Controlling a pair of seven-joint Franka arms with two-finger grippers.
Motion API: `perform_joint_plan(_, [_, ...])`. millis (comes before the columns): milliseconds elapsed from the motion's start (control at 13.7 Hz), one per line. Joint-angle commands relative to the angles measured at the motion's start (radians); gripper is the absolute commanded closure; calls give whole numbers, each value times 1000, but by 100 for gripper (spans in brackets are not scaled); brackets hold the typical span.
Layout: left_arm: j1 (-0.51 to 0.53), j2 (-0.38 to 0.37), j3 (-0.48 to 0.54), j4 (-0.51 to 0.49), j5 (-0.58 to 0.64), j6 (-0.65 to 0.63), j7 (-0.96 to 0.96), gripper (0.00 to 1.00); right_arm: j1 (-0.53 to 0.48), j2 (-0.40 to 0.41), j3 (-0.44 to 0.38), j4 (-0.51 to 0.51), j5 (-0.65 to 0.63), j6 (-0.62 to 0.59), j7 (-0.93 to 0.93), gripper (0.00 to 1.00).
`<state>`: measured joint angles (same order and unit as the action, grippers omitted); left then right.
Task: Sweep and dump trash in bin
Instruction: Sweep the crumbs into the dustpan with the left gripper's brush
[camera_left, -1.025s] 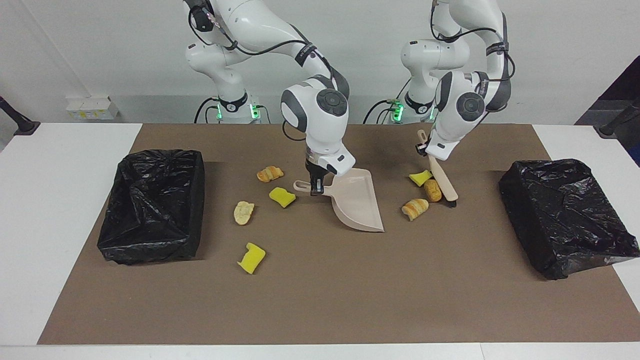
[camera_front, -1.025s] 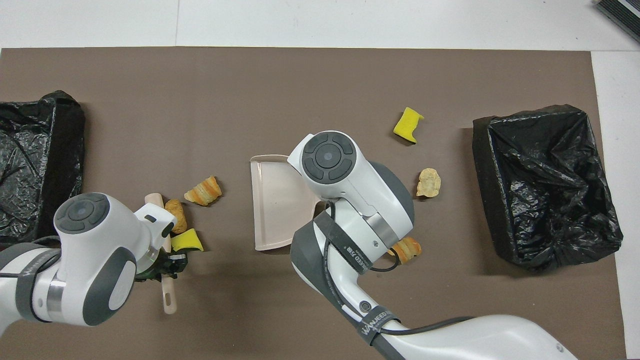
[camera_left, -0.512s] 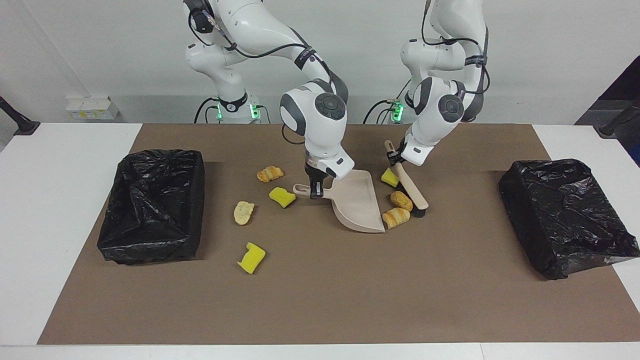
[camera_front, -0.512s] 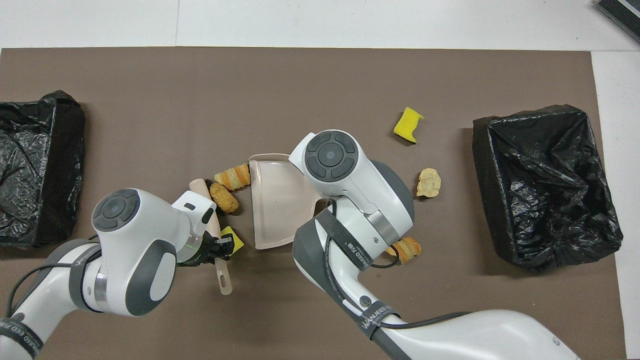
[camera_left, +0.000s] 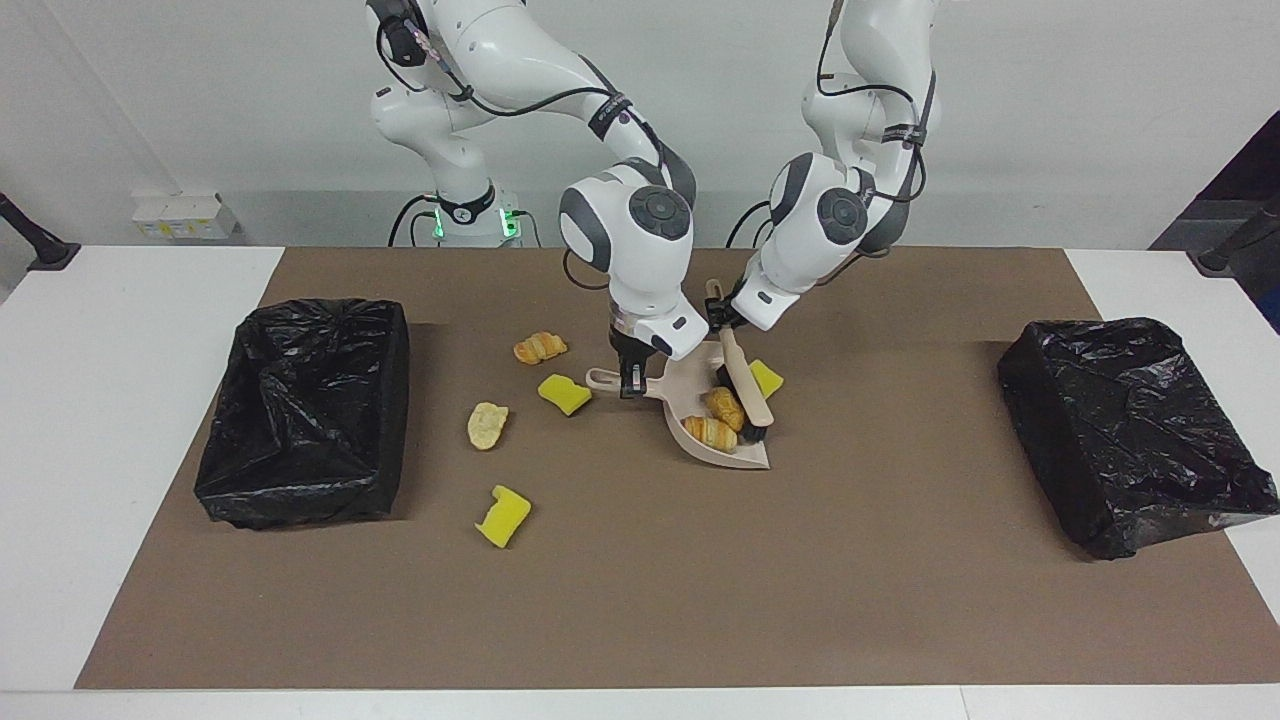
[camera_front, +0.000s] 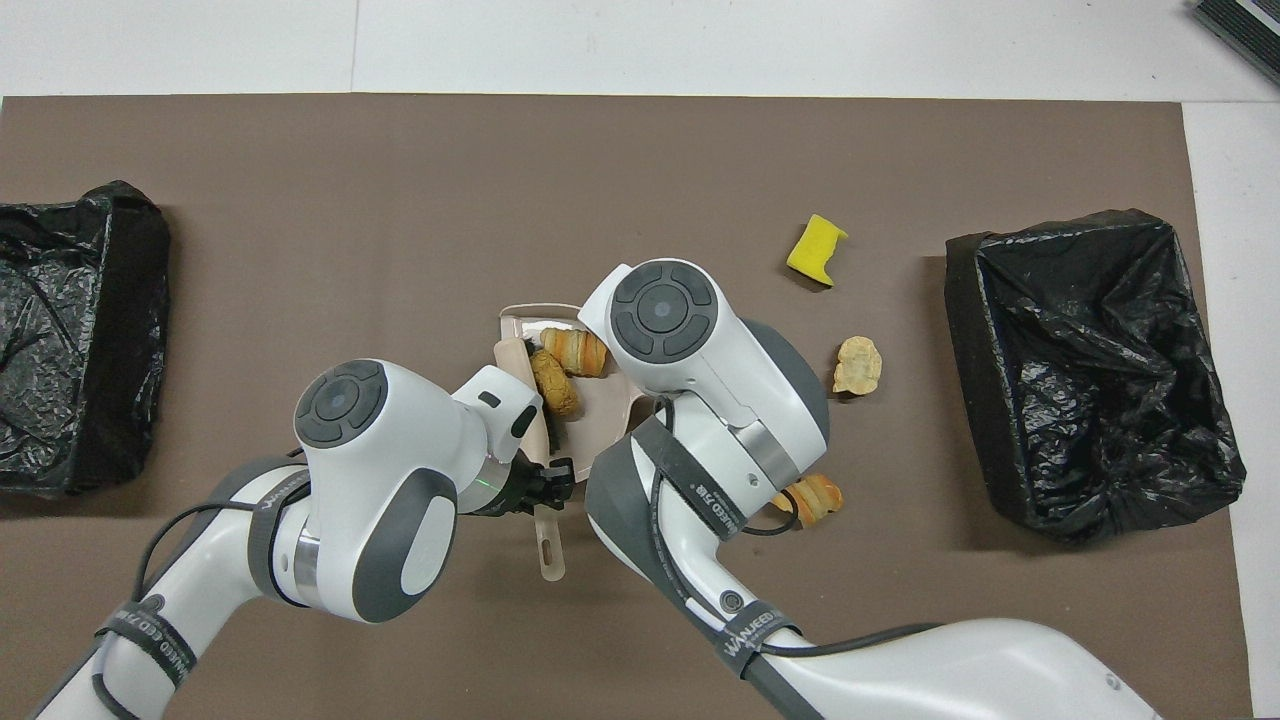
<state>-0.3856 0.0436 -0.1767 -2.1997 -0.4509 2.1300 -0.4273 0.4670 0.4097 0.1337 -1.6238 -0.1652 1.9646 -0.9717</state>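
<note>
Brown matting covers your desk (camera_left: 640, 600). Your right claw (camera_left: 630, 385) is closed on the dustpan (camera_left: 700, 440) handle; your left claw (camera_left: 718, 315) is closed on the brush (camera_left: 745, 385). Two pastries (camera_left: 715, 420) lie in the pan, one yellow sponge (camera_left: 768, 377) touches its edge, and four pieces (camera_left: 520, 400) lie toward the right arm's end.

Dustpan (camera_left: 722, 425) at tabletop (camera_left: 640, 600) centre, two pastries (camera_left: 716, 418) in it, brush (camera_left: 742, 378) lying across its edge toward left arm's end. One sponge chunk (camera_left: 766, 378) on tabletop just beside brush and dustpan, toward left arm's end. Toward right arm's end of dustpan: croissant (camera_left: 540, 347), sponge piece (camera_left: 564, 394), bread piece (camera_left: 487, 424), then another sponge (camera_left: 503, 516) farthest from robots. One bin (camera_left: 305, 410) at right arm's end edge of tabletop, second bin (camera_left: 1130, 430) at left arm's end edge.
</note>
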Motion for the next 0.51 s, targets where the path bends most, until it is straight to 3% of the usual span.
perform_joint_plan(0, [5,3,22,67,-8,-74,3,100,-7,1,9,-5,-20,14,-12,100])
perform_joint_plan(439, [72,-102,29,35,142,-139,-264,100,-8,1,9,-7,-17,20,-12,100])
